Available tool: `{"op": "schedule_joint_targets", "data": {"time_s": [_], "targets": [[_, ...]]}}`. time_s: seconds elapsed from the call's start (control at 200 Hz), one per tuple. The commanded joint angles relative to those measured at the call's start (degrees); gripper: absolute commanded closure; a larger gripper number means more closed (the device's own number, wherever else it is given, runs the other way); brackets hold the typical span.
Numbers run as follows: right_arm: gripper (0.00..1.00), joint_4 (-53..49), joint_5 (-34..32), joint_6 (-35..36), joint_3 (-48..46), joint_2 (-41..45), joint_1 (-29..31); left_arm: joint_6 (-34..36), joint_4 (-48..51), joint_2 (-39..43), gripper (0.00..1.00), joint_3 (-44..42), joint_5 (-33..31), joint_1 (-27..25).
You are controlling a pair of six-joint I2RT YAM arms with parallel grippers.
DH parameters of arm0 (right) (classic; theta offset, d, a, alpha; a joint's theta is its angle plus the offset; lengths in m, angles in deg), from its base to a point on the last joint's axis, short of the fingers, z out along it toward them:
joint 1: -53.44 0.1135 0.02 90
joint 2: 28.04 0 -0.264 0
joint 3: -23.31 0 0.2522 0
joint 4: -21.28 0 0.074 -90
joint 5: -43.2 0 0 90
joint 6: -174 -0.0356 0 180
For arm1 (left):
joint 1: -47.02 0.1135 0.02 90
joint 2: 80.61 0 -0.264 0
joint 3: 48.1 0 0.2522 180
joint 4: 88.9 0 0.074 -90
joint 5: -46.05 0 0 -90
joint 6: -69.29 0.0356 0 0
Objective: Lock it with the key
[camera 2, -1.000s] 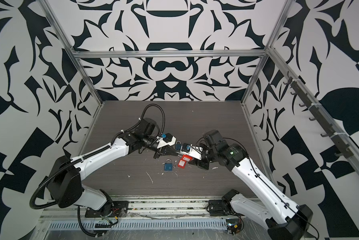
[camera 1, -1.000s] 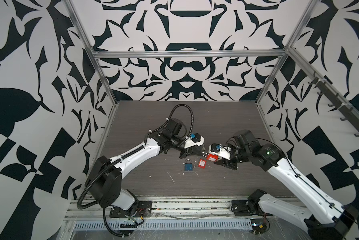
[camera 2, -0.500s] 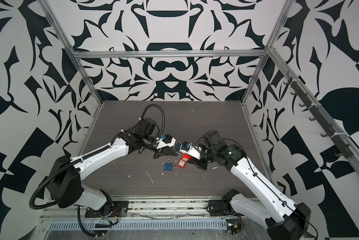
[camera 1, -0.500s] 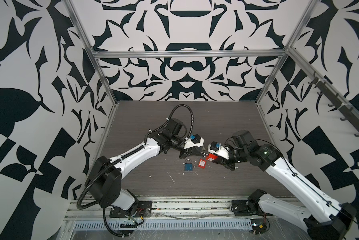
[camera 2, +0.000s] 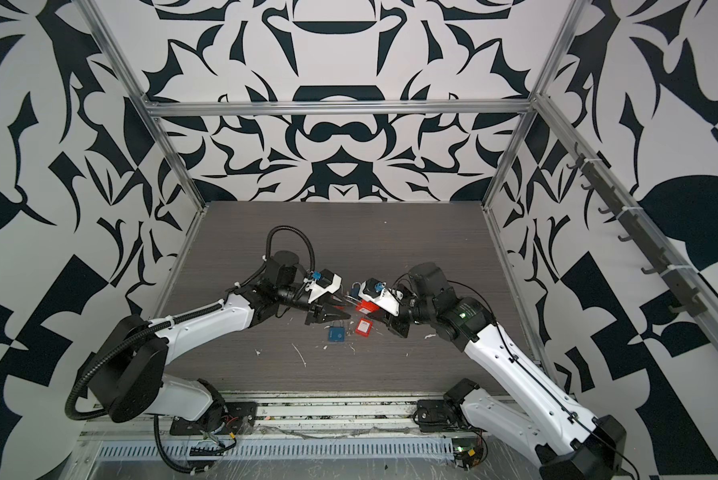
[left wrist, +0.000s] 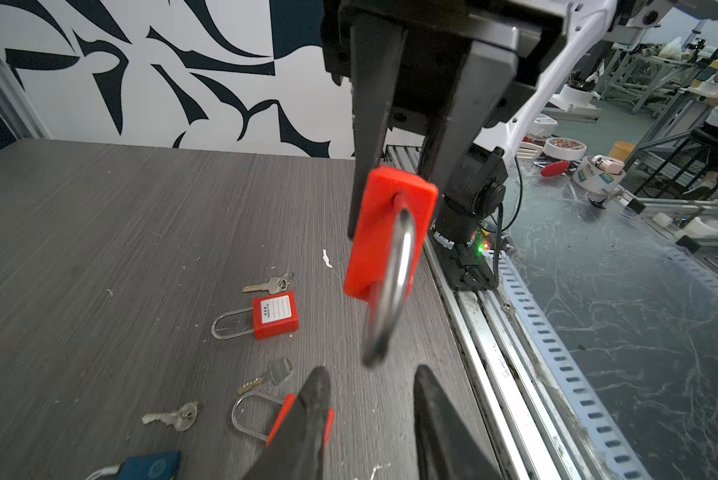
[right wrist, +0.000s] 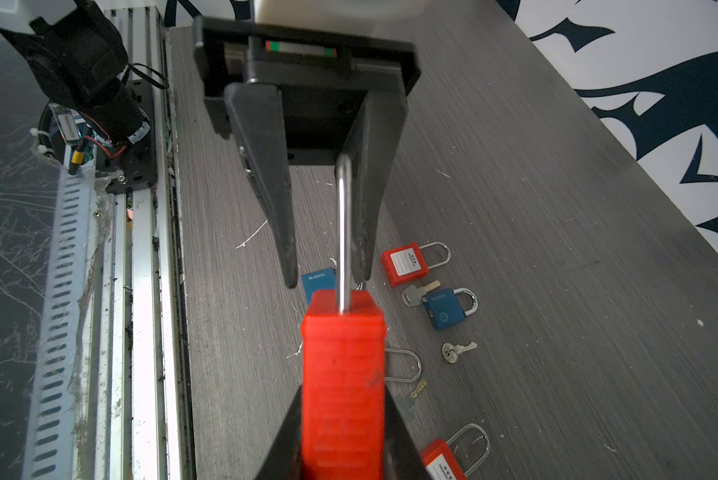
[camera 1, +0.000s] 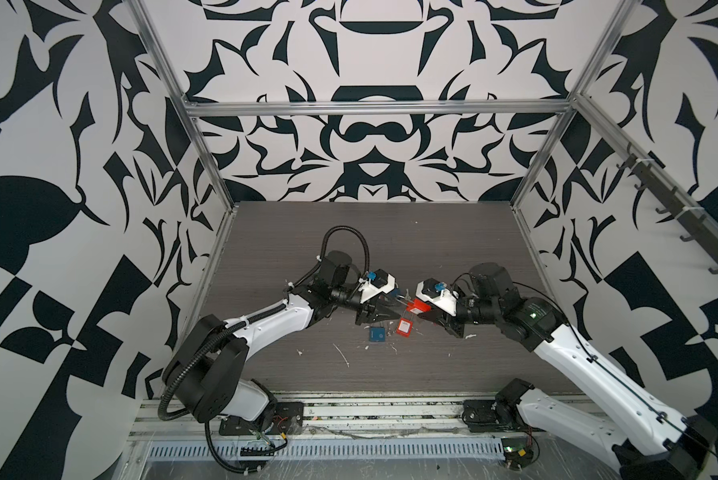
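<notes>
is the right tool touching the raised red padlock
Touching. The left wrist view shows the right tool clamping the raised red padlock, a finger against each side.

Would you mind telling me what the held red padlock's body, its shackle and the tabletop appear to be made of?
Padlock body: probably moulded plastic, matte red, with fine ribs across its side. Shackle: metal, likely steel, polished; it shows bright mirror-like highlights. Tabletop: looks like wood-grain laminate, grey and matte, streaked with fine lines; solid wood cannot be ruled out.
</notes>
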Motion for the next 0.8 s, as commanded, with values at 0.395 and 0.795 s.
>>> {"op": "schedule_joint_targets", "data": {"time_s": [0.395, 0.795], "targets": [[0.95, 3.0, 0.7, -1.3, 0.5, 0.0, 0.2, -8.8, -16.8, 1.8, 0.74, -2.0, 1.5, 0.1], [0.90, 2.4, 0.2, -0.4, 0.8, 0.2, 0.2, -8.9, -15.0, 0.8, 0.97, 0.4, 3.8, 0.1]]}}
